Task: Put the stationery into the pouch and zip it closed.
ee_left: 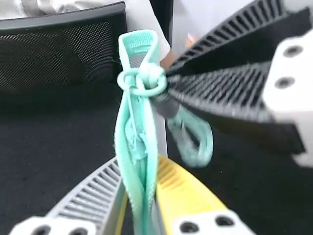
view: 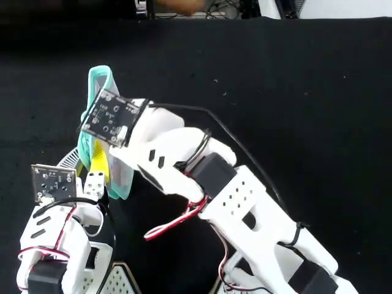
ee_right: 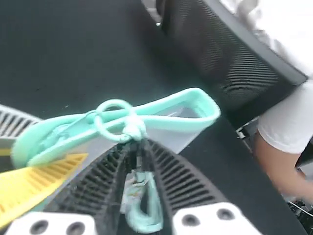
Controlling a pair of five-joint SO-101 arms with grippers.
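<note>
Left jaws hold the pouch (ee_left: 132, 161); right jaws hold its zipper pull (ee_right: 141, 196).

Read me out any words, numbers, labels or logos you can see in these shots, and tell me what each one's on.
No text can be read.
The mint pouch and its zip pull show no print or label.
The circuit board on one wrist and the one on the other carry only tiny marks, too small to read.

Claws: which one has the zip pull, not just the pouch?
The right claw, the dark one, is pinched on the zip pull. The left claw, part yellow, only clamps the pouch edge.
</note>
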